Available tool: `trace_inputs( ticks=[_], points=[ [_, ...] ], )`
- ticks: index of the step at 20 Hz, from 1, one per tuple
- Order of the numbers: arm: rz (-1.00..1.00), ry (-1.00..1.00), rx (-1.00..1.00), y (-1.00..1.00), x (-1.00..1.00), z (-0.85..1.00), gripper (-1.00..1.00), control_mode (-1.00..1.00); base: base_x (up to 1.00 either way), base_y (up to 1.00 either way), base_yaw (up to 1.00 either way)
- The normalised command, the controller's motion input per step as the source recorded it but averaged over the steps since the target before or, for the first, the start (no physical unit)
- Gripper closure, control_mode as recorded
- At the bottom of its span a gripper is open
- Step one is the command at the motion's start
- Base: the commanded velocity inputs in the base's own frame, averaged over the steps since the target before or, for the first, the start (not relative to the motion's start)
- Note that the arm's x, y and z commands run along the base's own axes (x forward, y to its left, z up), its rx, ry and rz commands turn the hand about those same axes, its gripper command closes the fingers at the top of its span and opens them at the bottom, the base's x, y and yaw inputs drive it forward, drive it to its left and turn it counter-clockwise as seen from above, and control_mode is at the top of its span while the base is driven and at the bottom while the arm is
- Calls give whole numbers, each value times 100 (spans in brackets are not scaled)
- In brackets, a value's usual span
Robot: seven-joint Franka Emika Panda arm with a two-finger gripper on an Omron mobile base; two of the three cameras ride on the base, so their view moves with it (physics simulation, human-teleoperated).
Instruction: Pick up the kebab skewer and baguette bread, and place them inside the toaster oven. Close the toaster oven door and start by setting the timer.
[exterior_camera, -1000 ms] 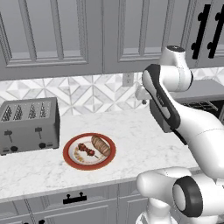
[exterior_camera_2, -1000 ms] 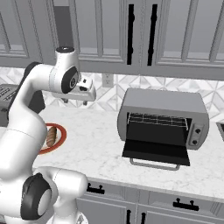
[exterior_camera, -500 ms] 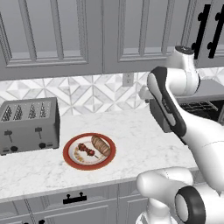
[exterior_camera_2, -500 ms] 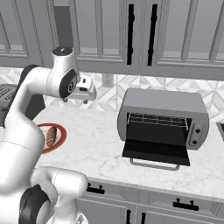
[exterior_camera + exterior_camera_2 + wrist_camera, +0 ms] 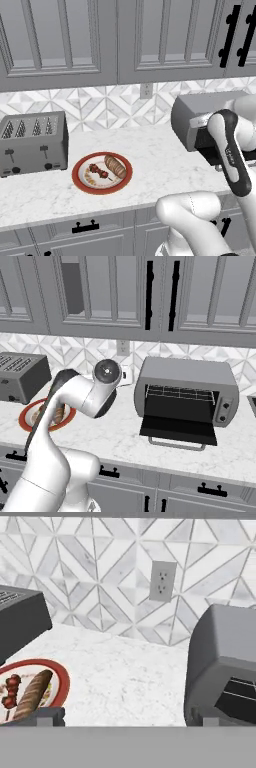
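The claw (image 5: 122, 718) stands spread as wide as it goes, and nothing is between its two tips or in its hold. In the hand view one fingertip (image 5: 47, 714) sits at the lower left and the other at the lower right, with bare counter (image 5: 125, 672) ahead of the gap between them.

Just past the left tip in that view lies the plate (image 5: 64, 684), red-rimmed and flat on the counter. The baguette (image 5: 32, 694) lies on it, nearer the claw's middle line, and the skewer (image 5: 11, 693) lies beside it, further out to that side; whether the two touch I cannot tell. Both are apart from the claw. Beyond the plate, on the same side, stands the toaster (image 5: 20, 624).

Past the right tip stands the oven (image 5: 225, 647), with its dark opening turned away from the claw's middle. Straight ahead, far behind the gap, an outlet (image 5: 163, 581) sits in the tiled wall (image 5: 90, 572).

From the right base view the oven (image 5: 187, 373) has its door (image 5: 177, 428) dropped down flat over the counter, handle (image 5: 175, 445) at the front edge, and the rack (image 5: 180, 393) shows inside with nothing on it. From the left base view the plate (image 5: 79, 186) holds the skewer (image 5: 98, 172) and the baguette (image 5: 115, 166) side by side, just beside the toaster (image 5: 32, 142) and well apart from the oven (image 5: 200, 112).
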Motion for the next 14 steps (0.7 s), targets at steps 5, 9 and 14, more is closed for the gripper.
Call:
trace_inputs(
  ticks=[5, 9, 14],
  points=[
    [15, -36, 9, -100, 4, -15, -100, -100, 0, 0, 0],
    [19, -22, 10, -85, 0, -3, -100, -100, 0, 0, 0],
    [10, -9, 12, -56, 3, -3, -100, -100, 0, 0, 0]
  ],
)
